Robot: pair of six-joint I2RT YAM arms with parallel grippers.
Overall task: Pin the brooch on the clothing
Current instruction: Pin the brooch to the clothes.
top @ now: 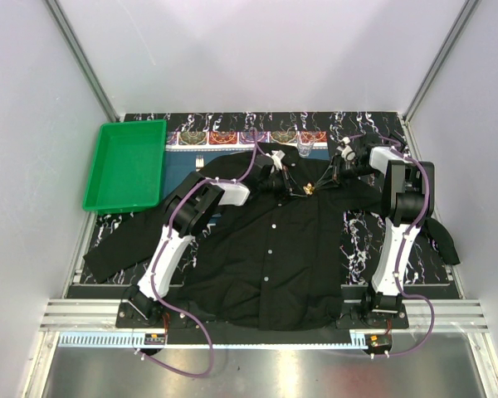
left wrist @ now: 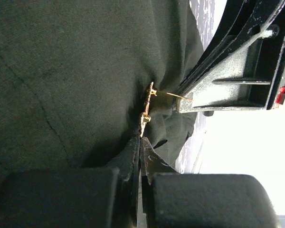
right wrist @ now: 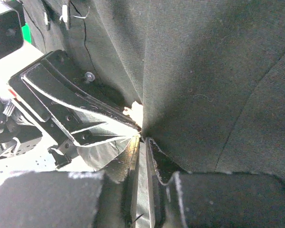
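Left wrist, not right: brooch needle

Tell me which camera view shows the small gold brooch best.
Left wrist view: the small gold brooch sits close up, edge-on against the black shirt, its pin sticking out. Top external shows it only as a gold speck; right wrist shows no gold clearly.

Count on the tabletop:
- One black shirt.
- One gold brooch.
- One green tray.
- One blue patterned placemat.
- One small clear item, kind not determinable.
- Two robot arms, each fitted with one tool, so two tools in total: left tool and right tool.
- White shirt buttons: several visible down the front, exact number cannot be confirmed.
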